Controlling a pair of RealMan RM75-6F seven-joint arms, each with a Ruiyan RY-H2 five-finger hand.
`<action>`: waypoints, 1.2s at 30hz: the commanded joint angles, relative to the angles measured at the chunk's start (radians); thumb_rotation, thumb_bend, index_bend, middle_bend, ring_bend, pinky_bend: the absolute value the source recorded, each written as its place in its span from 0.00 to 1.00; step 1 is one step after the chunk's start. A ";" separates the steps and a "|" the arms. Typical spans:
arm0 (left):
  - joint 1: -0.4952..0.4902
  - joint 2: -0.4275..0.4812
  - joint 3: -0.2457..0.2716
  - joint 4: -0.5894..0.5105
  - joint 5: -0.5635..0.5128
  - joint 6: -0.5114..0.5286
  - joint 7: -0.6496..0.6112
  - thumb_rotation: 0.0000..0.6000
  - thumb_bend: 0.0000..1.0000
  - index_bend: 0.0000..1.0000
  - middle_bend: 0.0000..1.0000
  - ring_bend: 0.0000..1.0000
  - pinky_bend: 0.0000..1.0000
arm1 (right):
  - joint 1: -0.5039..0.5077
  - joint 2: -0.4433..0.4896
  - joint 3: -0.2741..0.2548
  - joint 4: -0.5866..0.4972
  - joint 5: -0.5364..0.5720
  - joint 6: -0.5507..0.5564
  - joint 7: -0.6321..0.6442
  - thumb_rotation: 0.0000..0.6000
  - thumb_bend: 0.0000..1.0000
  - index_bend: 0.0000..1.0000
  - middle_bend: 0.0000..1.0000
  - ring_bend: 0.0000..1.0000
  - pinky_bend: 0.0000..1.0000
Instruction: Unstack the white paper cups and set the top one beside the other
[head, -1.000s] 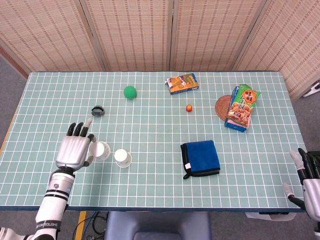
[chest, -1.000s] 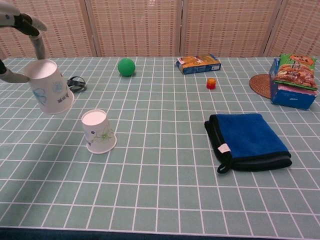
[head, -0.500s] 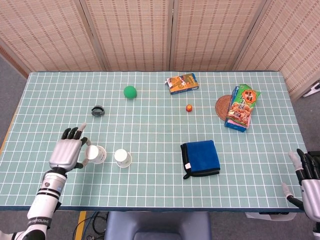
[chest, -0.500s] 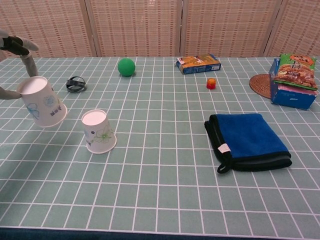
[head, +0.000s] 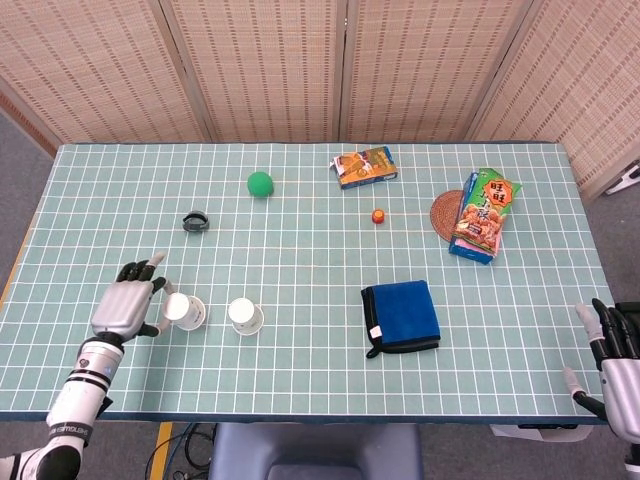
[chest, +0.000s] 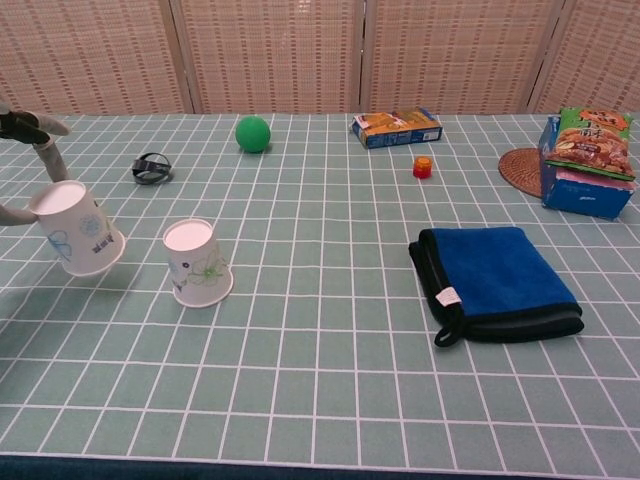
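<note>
Little print can be made out. The green and orange snack bag (head: 483, 214), lying on a blue box at the far right of the surface, carries large red characters in the head view that look like "旺旺", though they are too small to be sure. The orange and blue carton (chest: 396, 127) at the far middle has printing too blurred to read. The tilted white paper cup (chest: 76, 228) at the near left bears small blue marks, also unreadable.
</note>
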 joint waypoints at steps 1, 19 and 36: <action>0.014 -0.014 0.001 0.037 0.021 -0.030 -0.031 1.00 0.29 0.45 0.00 0.00 0.00 | 0.001 0.000 0.001 0.001 0.002 -0.002 0.001 1.00 0.31 0.01 0.00 0.00 0.00; 0.044 -0.063 -0.014 0.195 0.088 -0.169 -0.187 1.00 0.30 0.45 0.00 0.00 0.00 | 0.003 -0.002 0.000 0.001 0.003 -0.004 -0.005 1.00 0.31 0.01 0.00 0.00 0.00; 0.063 -0.094 -0.026 0.262 0.143 -0.218 -0.257 1.00 0.30 0.38 0.00 0.00 0.00 | 0.000 -0.005 -0.002 0.003 -0.004 0.002 -0.010 1.00 0.31 0.01 0.00 0.00 0.00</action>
